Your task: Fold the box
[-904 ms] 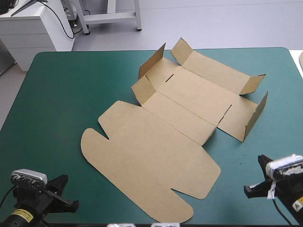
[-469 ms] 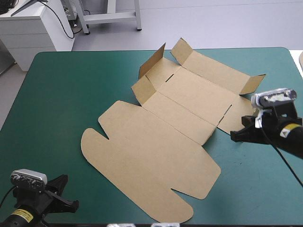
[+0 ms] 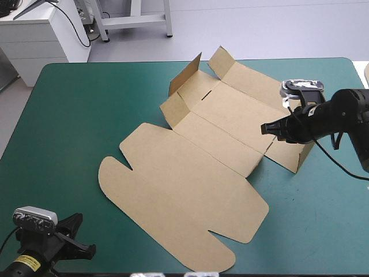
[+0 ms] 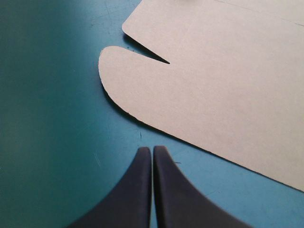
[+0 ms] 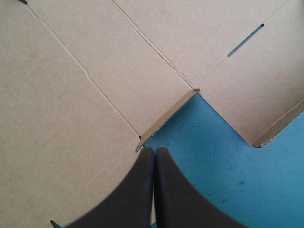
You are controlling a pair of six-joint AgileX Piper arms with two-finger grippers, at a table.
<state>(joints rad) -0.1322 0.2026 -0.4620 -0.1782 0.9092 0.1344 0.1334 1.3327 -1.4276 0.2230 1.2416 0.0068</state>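
The brown box lies as a cut sheet across the middle of the table, its broad lid with rounded tabs toward the near left. Short flaps stand raised at its far end, and a side wall stands at its right end. My right gripper hovers shut over that right end. In the right wrist view its tips sit above a slit corner of the board. My left gripper rests shut at the near left corner, just short of the lid's rounded tab.
The teal-green cover shows wide to the left of the box and again at the near right. In the right wrist view a patch of cover shows between two panels of the box.
My right gripper has travelled from the near right corner toward the far side and leftward, and now hangs over the box's right end. The left arm and the box have not moved.
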